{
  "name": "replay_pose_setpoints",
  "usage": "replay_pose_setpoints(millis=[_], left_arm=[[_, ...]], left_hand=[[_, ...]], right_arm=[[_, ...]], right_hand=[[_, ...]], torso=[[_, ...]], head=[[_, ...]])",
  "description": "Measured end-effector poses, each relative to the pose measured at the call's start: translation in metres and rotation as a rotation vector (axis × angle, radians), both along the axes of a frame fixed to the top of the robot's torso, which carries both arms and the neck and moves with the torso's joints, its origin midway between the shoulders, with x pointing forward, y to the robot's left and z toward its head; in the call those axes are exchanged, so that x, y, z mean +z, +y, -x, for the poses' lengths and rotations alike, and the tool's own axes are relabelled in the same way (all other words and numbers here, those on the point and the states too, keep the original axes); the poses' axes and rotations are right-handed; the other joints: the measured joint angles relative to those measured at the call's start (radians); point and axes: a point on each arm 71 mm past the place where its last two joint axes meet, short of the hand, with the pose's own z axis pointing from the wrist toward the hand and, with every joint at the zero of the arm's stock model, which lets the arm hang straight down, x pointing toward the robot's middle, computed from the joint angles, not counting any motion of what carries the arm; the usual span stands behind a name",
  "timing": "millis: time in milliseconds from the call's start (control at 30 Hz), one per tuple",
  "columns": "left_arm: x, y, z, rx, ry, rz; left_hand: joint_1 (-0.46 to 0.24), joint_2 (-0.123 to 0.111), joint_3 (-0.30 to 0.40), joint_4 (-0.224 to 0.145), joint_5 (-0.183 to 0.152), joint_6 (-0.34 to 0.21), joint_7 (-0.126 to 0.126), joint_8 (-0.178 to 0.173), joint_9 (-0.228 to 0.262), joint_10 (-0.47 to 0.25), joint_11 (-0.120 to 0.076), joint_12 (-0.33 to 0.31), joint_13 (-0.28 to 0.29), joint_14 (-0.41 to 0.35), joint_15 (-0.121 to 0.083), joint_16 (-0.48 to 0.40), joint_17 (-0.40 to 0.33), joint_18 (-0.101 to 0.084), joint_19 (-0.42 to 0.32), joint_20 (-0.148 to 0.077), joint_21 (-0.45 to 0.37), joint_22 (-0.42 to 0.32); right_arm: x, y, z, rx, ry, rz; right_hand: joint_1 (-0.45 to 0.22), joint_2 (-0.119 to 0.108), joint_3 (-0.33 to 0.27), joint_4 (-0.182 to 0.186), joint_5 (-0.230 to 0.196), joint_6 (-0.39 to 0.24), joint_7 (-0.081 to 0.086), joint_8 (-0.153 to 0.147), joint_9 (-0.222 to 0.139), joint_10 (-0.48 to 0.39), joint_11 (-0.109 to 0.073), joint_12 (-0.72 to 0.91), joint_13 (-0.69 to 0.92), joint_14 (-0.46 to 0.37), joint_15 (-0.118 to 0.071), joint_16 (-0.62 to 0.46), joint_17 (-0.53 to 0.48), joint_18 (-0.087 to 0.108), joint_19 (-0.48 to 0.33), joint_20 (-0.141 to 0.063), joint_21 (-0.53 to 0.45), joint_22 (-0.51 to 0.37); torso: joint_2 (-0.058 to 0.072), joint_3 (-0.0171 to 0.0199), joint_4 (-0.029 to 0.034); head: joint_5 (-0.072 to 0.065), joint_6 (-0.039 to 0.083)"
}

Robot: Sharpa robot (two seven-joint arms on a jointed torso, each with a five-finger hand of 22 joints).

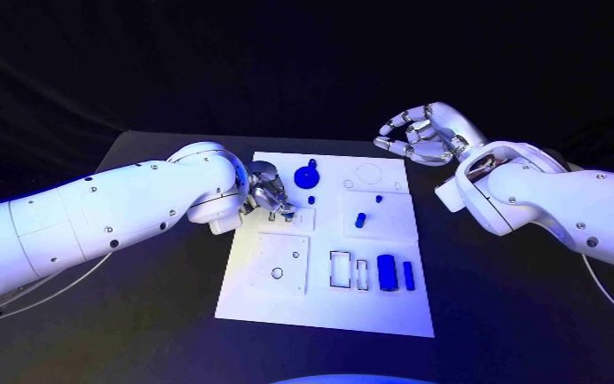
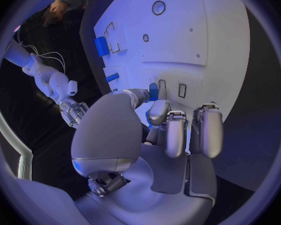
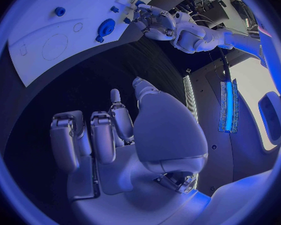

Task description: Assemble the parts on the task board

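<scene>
The white task board (image 1: 269, 300) lies in the middle of the black table. My left hand (image 1: 269, 192) is low over the board's left edge, beside two small slots (image 2: 182, 90). Its thumb and a finger pinch a small blue part (image 2: 153, 91) right next to those slots. My right hand (image 1: 425, 136) hovers above the table past the board's far right corner, fingers loosely apart and holding nothing. A round blue knob (image 1: 307, 174), small blue pegs (image 1: 359, 219) and two blue bars (image 1: 387, 273) sit on the board.
Empty rectangular outlines (image 1: 339, 269) and a round hole (image 1: 278, 272) mark the board's near half. Black table surface (image 1: 153, 313) surrounds the board on all sides. My left forearm (image 1: 115, 215) lies over the table's left side.
</scene>
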Motion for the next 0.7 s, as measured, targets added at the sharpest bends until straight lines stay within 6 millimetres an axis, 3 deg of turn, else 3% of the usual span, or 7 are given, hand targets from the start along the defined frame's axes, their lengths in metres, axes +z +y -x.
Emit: replay_pose_setpoints(millis=[700], left_arm=[[-0.0042, -0.0065, -0.0015, -0.023, -0.038, -0.055]], left_hand=[[-0.021, -0.021, 0.015, -0.002, 0.000, 0.000, 0.000, 0.029, 0.000, 0.013, -0.005, 0.011, 0.010, 0.000, 0.000, 0.000, 0.000, 0.000, 0.013, -0.002, 0.008, 0.000]], right_arm=[[-0.0005, 0.0008, 0.0000, 0.003, 0.001, 0.000]], right_hand=[[0.000, 0.000, 0.000, 0.000, 0.000, 0.000, 0.000, 0.000, 0.001, 0.000, 0.000, 0.000, 0.000, 0.000, 0.000, 0.000, 0.001, 0.000, 0.000, 0.000, 0.000, 0.000]], torso=[[-0.001, -0.0006, -0.0018]], head=[[0.004, 0.000]])
